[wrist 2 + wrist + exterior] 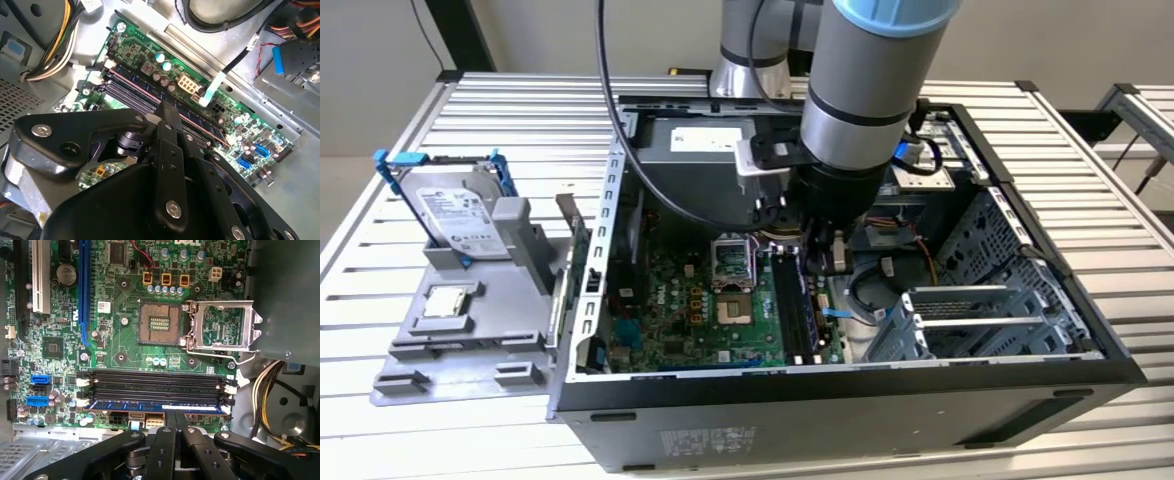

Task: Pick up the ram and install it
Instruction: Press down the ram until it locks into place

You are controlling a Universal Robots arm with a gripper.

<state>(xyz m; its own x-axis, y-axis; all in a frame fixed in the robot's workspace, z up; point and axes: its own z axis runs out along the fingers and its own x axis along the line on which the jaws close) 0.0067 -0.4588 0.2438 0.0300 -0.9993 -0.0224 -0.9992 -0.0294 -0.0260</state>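
The ram [155,407] is a long thin stick with a blue label. It lies in the memory slot at the outer edge of the green motherboard [125,305], beside three empty black slots [155,385]. In the second wrist view the ram [200,126] shows as a thin edge along the slot. My gripper [175,415] is shut, its two black fingers together, and the tips rest right at the stick's upper edge near its middle. In the exterior view the gripper [825,268] reaches down into the open computer case [854,400].
An open CPU socket [160,322] with its raised metal frame [222,325] sits beyond the slots. Yellow and black cables [270,390] run at one end of the slots. A drive cage [987,310] stands at the exterior view's right. Outside the case, a grey fixture [467,320] holds a hard drive [460,220].
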